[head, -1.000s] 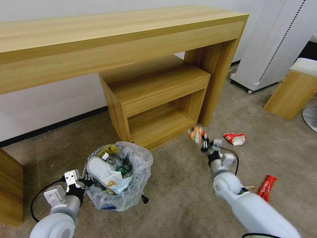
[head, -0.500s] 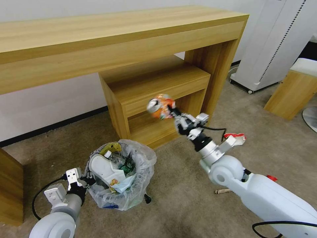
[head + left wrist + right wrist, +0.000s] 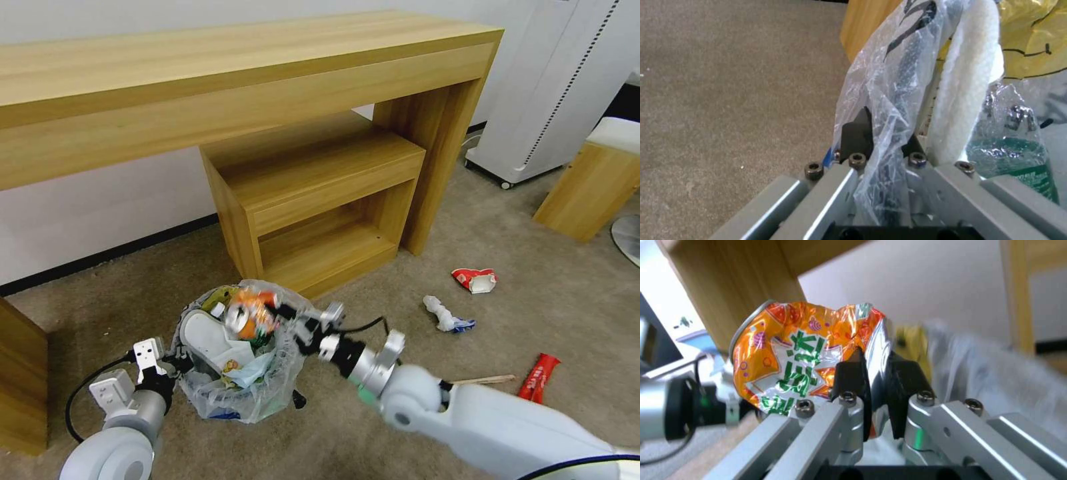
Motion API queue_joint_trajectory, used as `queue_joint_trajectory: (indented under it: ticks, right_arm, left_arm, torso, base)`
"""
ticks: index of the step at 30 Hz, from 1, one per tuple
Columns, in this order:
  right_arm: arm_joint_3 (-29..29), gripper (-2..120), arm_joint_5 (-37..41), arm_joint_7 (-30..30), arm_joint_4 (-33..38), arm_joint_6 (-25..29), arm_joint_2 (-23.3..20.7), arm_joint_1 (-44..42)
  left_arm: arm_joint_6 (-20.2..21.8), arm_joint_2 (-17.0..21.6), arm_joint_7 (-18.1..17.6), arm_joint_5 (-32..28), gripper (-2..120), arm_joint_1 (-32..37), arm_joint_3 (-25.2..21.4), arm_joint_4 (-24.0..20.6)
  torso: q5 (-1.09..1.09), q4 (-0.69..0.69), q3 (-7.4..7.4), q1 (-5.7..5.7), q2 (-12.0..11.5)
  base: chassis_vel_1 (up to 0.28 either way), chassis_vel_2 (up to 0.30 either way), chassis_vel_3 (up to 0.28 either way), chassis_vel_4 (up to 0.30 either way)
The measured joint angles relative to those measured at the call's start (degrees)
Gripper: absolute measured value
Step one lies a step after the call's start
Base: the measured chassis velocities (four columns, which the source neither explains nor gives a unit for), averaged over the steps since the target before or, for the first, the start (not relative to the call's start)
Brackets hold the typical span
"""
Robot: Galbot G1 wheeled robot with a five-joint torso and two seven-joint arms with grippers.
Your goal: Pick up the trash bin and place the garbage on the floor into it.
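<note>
Orange crushed can (image 3: pixel 245 319), pinched in the right gripper (image 3: pixel 283 319) jaws above the trash bin (image 3: pixel 267 387). Left gripper (image 3: pixel 882 140) jaws clamped on the bin's bagged rim. Bin partly filled, near left. Outstanding on the floor, right: crumpled paper (image 3: pixel 445 315), two red wrappers (image 3: pixel 537 379), wooden stick (image 3: pixel 483 380).

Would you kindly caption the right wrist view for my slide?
Right claw shut on a crushed orange can, beside the bin's plastic liner.

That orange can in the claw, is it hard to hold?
Probably not. The can looks crushed, so likely light, easily dented and unlikely to roll. The right claw pinches its crumpled wall, though shiny metal may slip.
</note>
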Motion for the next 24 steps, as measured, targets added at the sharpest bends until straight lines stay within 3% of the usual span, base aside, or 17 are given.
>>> queue_joint_trajectory:
  ticks: [9,12,24]
  right_arm:
    - [-3.0,7,-0.1,3.1,-2.2,-0.6,2.4,1.5]
    - [-3.7,22,-0.2,3.8,-3.4,-1.0,3.3,1.9]
    - [-0.9,63,-1.2,4.0,-2.6,-1.4,2.8,-0.2]
  left_arm:
    - [-0.1,-0.1,0.0,-0.1,1,-0.1,-0.2,0.0]
    - [-0.1,-0.1,0.1,-0.1,1,0.0,-0.2,0.1]
    - [-0.2,-0.1,0.2,-0.1,1,-0.3,0.1,1.3]
  torso:
    - [0.00,0.00,0.00,0.00,0.0]
    - [0.00,0.00,0.00,0.00,0.0]
    - [0.00,0.00,0.00,0.00,0.0]
  base:
    - [0.000,0.000,0.000,0.000]
    - [0.000,0.000,0.000,0.000]
    - [0.000,0.000,0.000,0.000]
